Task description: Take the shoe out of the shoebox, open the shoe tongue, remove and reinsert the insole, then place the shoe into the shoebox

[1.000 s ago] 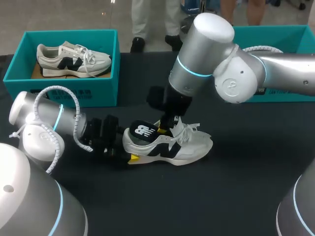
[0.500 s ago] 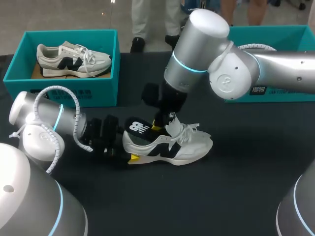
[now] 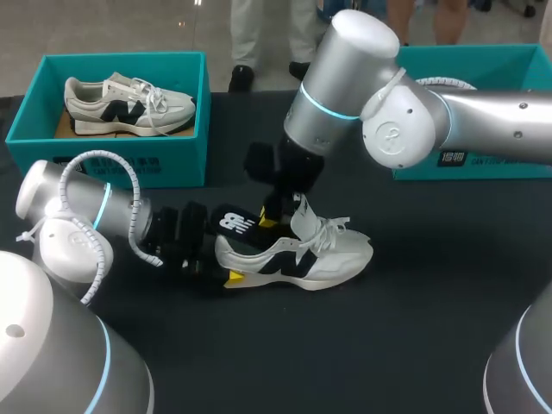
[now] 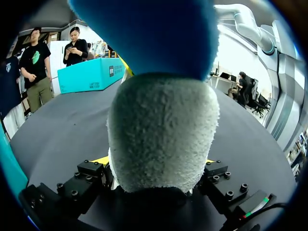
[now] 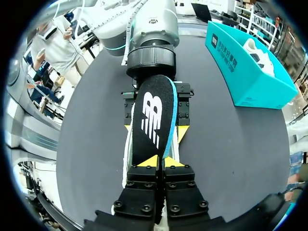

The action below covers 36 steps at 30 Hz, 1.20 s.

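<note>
A white shoe with black side marks lies on its sole mid-table, toe to the right. My left gripper holds its heel from the left, fingers wide on both sides of the fuzzy heel; it is shut on the shoe. Above the shoe's opening my right gripper is shut on one end of the black insole, which slants out over the heel. In the right wrist view the insole stretches ahead of the right gripper. Its blue underside hangs over the heel.
A teal shoebox at the back left holds a second shoe. Another teal shoebox stands at the back right, partly behind my right arm. Black tabletop lies in front of the shoe.
My right gripper has moved left and up, drawing the insole further out of the shoe over the heel. The left arm and the shoe have stayed put.
</note>
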{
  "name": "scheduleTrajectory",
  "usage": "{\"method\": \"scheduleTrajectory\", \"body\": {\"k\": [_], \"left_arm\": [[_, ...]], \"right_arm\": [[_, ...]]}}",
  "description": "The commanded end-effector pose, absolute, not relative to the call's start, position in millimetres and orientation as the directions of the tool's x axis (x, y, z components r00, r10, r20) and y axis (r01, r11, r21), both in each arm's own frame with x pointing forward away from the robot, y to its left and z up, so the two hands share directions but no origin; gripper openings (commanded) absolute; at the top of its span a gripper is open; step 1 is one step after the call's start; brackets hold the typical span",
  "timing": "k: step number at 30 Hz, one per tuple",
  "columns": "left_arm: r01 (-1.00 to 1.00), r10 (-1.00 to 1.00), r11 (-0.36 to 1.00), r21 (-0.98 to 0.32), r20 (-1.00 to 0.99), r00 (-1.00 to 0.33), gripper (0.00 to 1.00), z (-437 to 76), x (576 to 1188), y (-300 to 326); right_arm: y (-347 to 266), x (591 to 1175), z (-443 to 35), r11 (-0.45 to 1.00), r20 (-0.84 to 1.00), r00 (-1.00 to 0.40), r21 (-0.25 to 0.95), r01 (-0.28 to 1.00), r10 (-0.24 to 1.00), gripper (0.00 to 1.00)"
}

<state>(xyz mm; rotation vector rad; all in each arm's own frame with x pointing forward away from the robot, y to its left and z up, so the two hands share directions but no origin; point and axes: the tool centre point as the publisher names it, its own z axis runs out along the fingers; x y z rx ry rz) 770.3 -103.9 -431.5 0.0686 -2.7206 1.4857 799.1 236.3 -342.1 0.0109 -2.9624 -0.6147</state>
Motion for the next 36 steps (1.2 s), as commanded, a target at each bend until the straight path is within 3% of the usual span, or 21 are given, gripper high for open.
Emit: {"method": "scheduleTrajectory", "body": {"k": [1, 8, 12, 15, 17, 36], "left_arm": [[-0.059, -0.021, 0.544, -0.837, 0.056, -0.998, 0.00, -440, 771, -108], [-0.059, -0.021, 0.544, -0.837, 0.056, -0.998, 0.00, -440, 771, -108], [-0.059, -0.021, 0.544, -0.837, 0.056, -0.998, 0.00, -440, 771, -108], [-0.059, -0.021, 0.544, -0.837, 0.056, -0.998, 0.00, -440, 771, -108], [-0.059, -0.021, 0.544, -0.837, 0.056, -0.998, 0.00, -440, 771, -108], [-0.059, -0.021, 0.544, -0.837, 0.056, -0.998, 0.00, -440, 771, -108]], "right_arm": [[239, 803, -347, 0.915, 0.130, -0.991, 0.402, 0.019, -0.037, 0.10], [239, 803, -348, 0.906, 0.155, -0.985, 0.423, 0.001, -0.071, 0.30], [238, 802, -348, 0.902, 0.166, -0.982, 0.432, -0.007, -0.087, 0.26], [237, 801, -349, 0.902, 0.174, -0.980, 0.432, -0.010, -0.094, 0.17], [238, 800, -349, 0.901, 0.180, -0.979, 0.434, -0.012, -0.100, 0.04], [238, 799, -326, 0.850, 0.177, -0.976, 0.526, -0.017, -0.129, 0.00]]}}
